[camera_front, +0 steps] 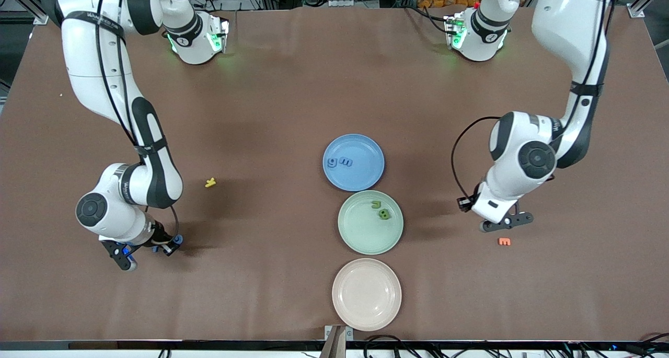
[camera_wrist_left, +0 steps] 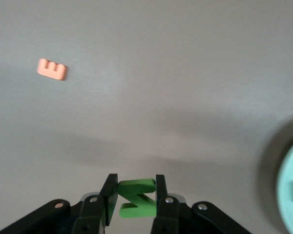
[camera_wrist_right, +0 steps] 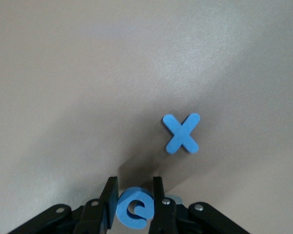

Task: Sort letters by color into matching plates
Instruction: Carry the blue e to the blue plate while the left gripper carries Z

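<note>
Currently both arms carry a letter: the left gripper is clamped on a green letter above the brown worktop near an orange letter, and the right gripper pinches a blue letter over a blue X at its own end. To do this well, each arm should probably carry its letter level over the matching plate, green plate or blue plate, and lower before letting go, going one at a time since the plates touch.

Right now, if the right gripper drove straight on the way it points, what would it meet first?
The right gripper, jaws shut on a blue letter e, points down at the brown table. It would probably meet bare table first; the blue X lies just ahead, though depth is unclear.
</note>
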